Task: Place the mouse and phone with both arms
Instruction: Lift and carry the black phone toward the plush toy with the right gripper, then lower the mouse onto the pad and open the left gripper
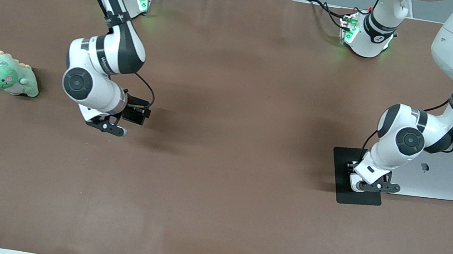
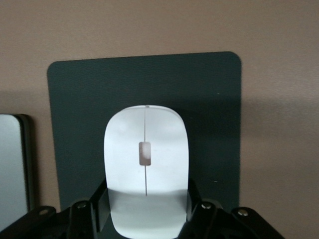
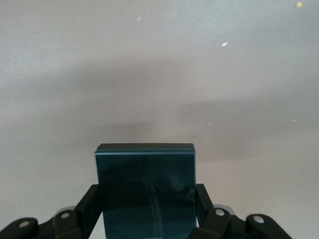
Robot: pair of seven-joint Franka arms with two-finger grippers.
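Over flat black mouse pad (image 2: 144, 94), at 12 o'clock of glossy white oval mouse (image 2: 145, 164) — left gripper (image 2: 144, 209) clamped on its slippery sides; right gripper (image 3: 147, 211) gripping rigid black slab phone (image 3: 145, 191) by edges.

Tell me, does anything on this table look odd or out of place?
Only the green plush dinosaur, alone at the right arm's end. Otherwise tidy: the left end effector holds the white oval mouse over the black pad; the right end effector grips the black phone.

White mouse (image 2: 144, 169), black phone (image 3: 145, 191), dark pad (image 2: 199, 99), green dinosaur (image 1: 9, 74), brown table (image 1: 214, 198).

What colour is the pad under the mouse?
Black; the mouse pad shows best in the left wrist view, beneath the white mouse.
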